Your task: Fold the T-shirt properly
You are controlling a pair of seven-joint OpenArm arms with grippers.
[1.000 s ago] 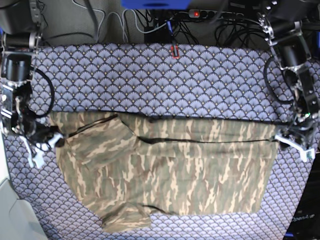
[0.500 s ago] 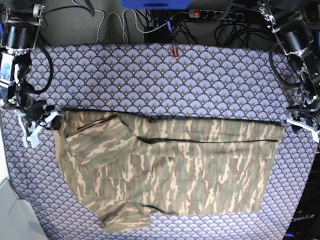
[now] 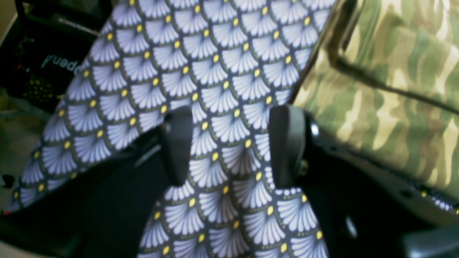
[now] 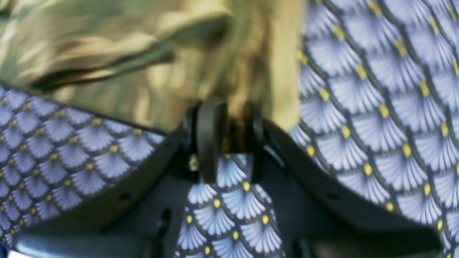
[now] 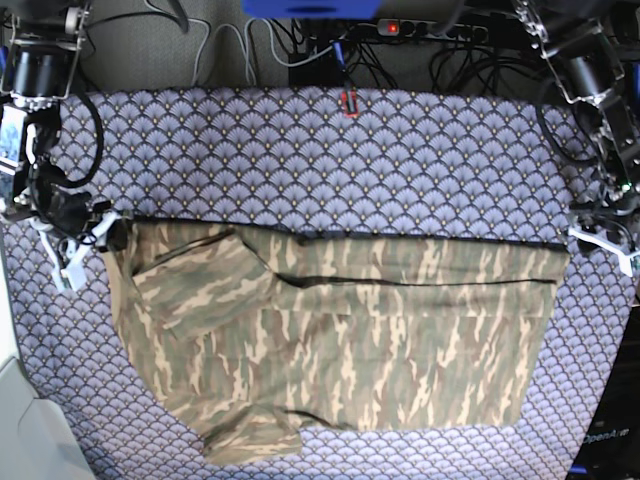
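Observation:
The camouflage T-shirt [image 5: 340, 340] lies spread flat across the near half of the table, its far edge pulled into a straight line and one sleeve folded in at the left. In the right wrist view my right gripper [image 4: 233, 138] is shut on a bunch of the T-shirt [image 4: 125, 53] at its far left corner; the base view shows that gripper [image 5: 85, 240] there. My left gripper [image 3: 231, 143] stands open over bare tablecloth, with the T-shirt [image 3: 387, 89] just beside it. In the base view it [image 5: 603, 240] sits right of the shirt's far right corner.
A purple scale-patterned tablecloth [image 5: 300, 160] covers the whole table. Behind the far edge run cables and a power strip [image 5: 400, 28]. A small red clip [image 5: 350, 102] sits at the far edge's middle. A dark box [image 5: 605, 440] stands off the right edge.
Both grippers have moved toward the far side. The shirt's right corner has hardly moved.

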